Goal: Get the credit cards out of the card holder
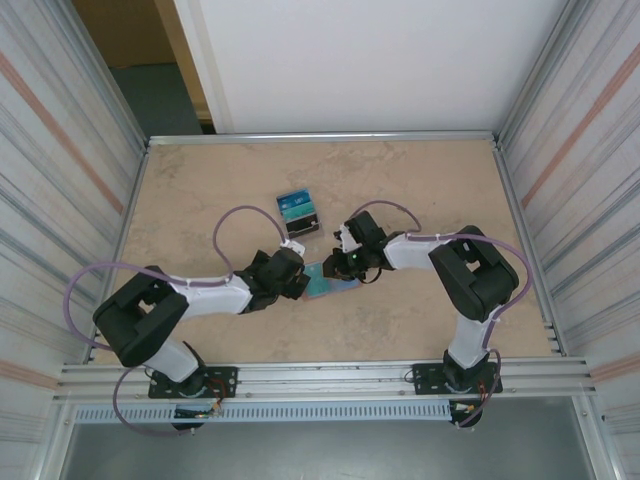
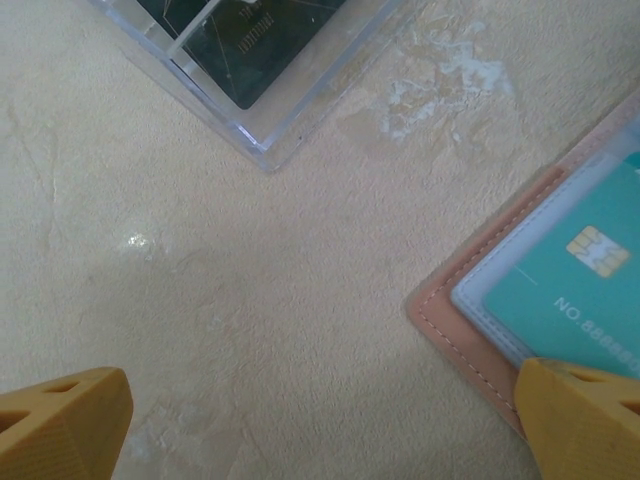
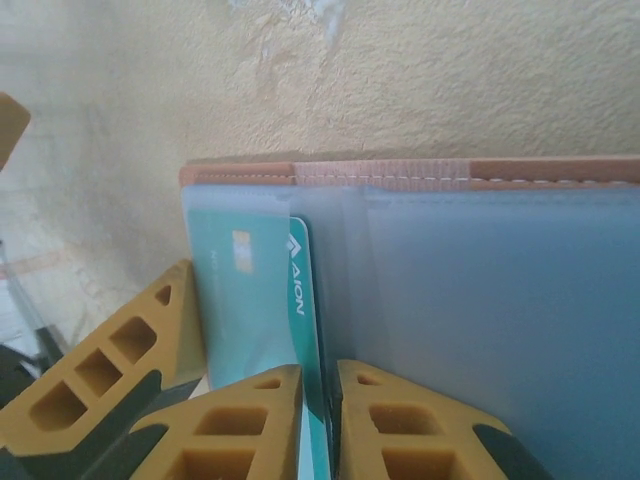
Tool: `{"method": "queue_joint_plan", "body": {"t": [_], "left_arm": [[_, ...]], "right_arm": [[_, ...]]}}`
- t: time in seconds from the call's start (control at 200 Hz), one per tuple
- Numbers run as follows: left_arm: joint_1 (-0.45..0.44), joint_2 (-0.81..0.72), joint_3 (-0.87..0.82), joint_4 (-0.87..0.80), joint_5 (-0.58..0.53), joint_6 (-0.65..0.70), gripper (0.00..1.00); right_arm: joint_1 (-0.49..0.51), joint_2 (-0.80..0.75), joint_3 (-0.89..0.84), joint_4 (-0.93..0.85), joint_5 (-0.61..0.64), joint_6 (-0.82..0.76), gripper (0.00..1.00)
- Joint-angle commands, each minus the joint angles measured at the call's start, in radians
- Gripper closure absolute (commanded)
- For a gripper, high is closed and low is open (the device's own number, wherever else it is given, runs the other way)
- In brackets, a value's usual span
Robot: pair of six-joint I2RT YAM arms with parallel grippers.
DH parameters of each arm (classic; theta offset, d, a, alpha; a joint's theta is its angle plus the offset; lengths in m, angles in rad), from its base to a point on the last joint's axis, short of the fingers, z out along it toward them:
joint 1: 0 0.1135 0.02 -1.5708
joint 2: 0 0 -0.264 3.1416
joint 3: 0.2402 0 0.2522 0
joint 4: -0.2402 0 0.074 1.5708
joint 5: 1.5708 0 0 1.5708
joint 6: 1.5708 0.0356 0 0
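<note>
Pinching right fingers [image 1: 345, 265]: you are clamping them on a teal credit card [image 3: 300, 300] whose far end is sitting in a clear pocket of the card holder [image 1: 326, 285].
Left fingers [image 1: 297, 283]: you are holding them spread wide, one tip resting on the card holder's corner.
Card holder: lying open on the tabletop [image 1: 420, 190], between both arms.
Card stand [image 1: 298, 213]: standing just beyond the card holder.

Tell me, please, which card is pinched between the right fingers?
The card marked AION, clamped between the right fingers; its chip lies under the card holder's clear sleeve.
</note>
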Motion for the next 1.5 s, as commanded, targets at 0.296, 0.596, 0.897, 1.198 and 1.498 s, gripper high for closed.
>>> {"method": "queue_joint_plan", "body": {"t": [0.296,0.596,0.897,1.198,1.498], "left_arm": [[-0.023,0.033,0.041,-0.061,-0.040,0.019,0.01],[-0.026,0.032,0.049,-0.069,-0.042,0.016,0.01],[-0.026,0.030,0.052,-0.074,-0.041,0.018,0.01],[-0.025,0.035,0.056,-0.074,-0.041,0.019,0.01],[-0.025,0.033,0.052,-0.076,-0.054,0.023,0.01]], "right_arm": [[-0.038,0.018,-0.077,0.203,-0.182,0.103,0.87],[-0.047,0.024,-0.087,0.201,-0.172,0.101,0.97],[-0.069,-0.002,-0.068,0.107,-0.128,0.041,1.00],[-0.076,-0.026,-0.052,0.038,-0.094,-0.007,1.00],[-0.082,-0.032,-0.016,-0.041,-0.053,-0.064,1.00]]}}
